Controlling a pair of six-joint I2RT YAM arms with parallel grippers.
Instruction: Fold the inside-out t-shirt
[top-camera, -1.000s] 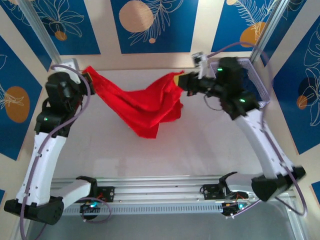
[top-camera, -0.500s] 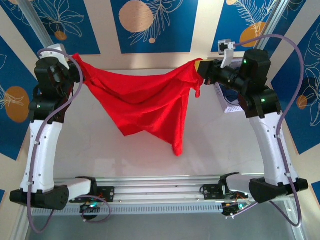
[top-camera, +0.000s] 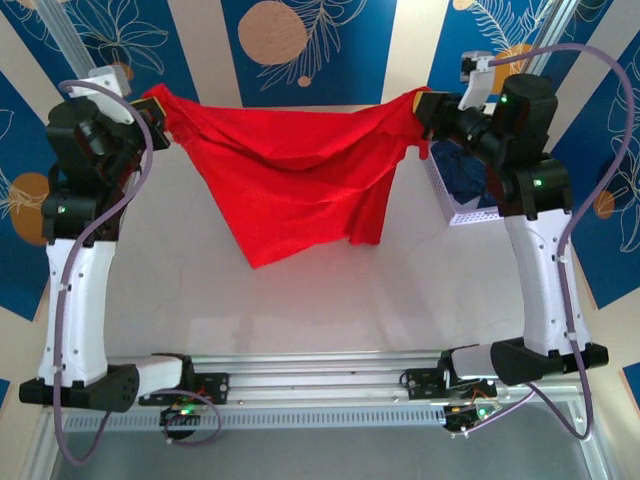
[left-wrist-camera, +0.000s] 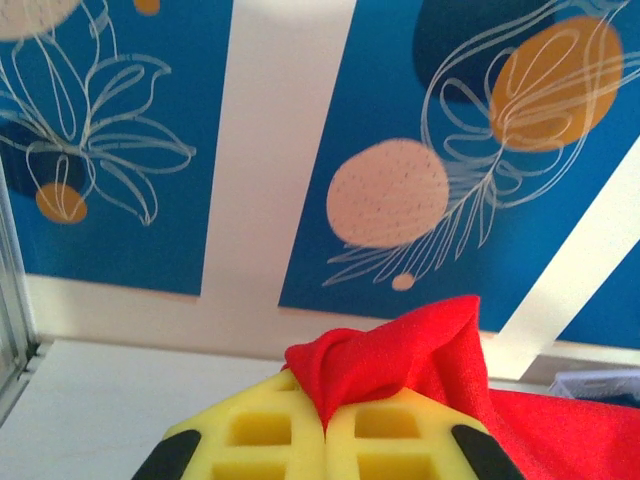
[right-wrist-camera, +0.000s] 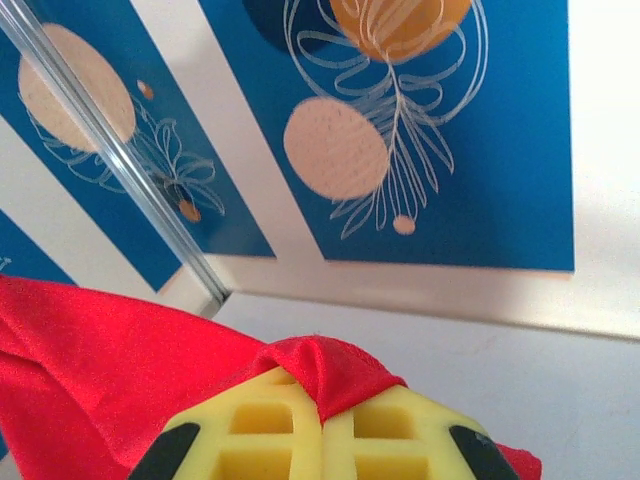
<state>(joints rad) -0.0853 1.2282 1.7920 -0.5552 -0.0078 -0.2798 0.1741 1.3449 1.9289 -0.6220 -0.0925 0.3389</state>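
White table (top-camera: 330, 300) below; t-shirt (top-camera: 290, 180) hangs stretched above it between left gripper (left-wrist-camera: 325, 415) and right gripper (right-wrist-camera: 322, 412), both clamped on small cloth pinches. Risk: more tension pulls a pinch free, shirt drops bunched.

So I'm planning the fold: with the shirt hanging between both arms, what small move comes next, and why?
Probably lower both together to lay it flat: the left gripper and right gripper pinch the red t-shirt spread, its lower point hanging over the table.
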